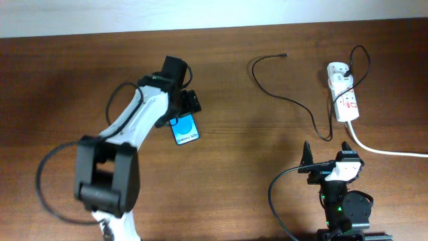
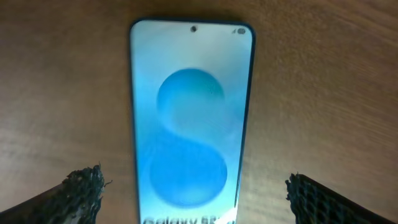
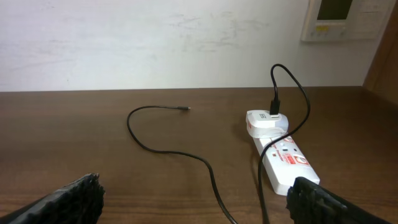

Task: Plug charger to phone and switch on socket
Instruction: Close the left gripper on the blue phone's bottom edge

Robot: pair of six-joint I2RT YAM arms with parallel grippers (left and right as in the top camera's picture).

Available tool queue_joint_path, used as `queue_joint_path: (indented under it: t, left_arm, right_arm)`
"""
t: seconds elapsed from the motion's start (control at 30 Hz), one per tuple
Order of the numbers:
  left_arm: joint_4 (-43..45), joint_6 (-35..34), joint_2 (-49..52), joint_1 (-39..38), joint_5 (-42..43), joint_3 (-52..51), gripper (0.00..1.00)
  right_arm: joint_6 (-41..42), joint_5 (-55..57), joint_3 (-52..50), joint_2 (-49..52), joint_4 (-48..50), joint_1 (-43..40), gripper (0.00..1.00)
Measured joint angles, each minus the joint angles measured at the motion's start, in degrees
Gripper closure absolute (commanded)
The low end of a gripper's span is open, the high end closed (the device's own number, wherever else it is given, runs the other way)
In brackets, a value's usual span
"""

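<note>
The phone (image 1: 186, 130) lies flat on the wooden table with its blue screen up; in the left wrist view (image 2: 189, 118) it fills the middle, "Galaxy" text at the bottom. My left gripper (image 1: 179, 110) hovers just above it, open, fingers (image 2: 196, 193) wide on either side and not touching. The charger cable (image 1: 294, 102) curls across the table, its plug tip (image 1: 283, 55) free at the far end, also in the right wrist view (image 3: 185, 109). The white socket strip (image 1: 344, 99) lies at the right (image 3: 283, 155) with an adapter plugged in. My right gripper (image 1: 329, 158) is open and empty near the front edge.
The strip's thick white cord (image 1: 388, 150) runs off to the right edge. A black arm cable (image 1: 47, 187) loops at the front left. A white wall (image 3: 155, 37) stands behind the table's far edge.
</note>
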Motion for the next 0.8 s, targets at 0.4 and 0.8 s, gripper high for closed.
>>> queue_joint_path:
  t: [0.4,0.8]
  left_arm:
    - [-3.9,2.3,7.6,0.0,-0.7,4.9,0.01]
    - [-2.8,2.7,9.5,0.1,0.0,5.1,0.09]
  right_arm:
    - [0.0,0.0,0.0,0.0,0.0,0.0,0.02]
    - [0.0,0.0,0.0,0.0,0.0,0.0,0.02]
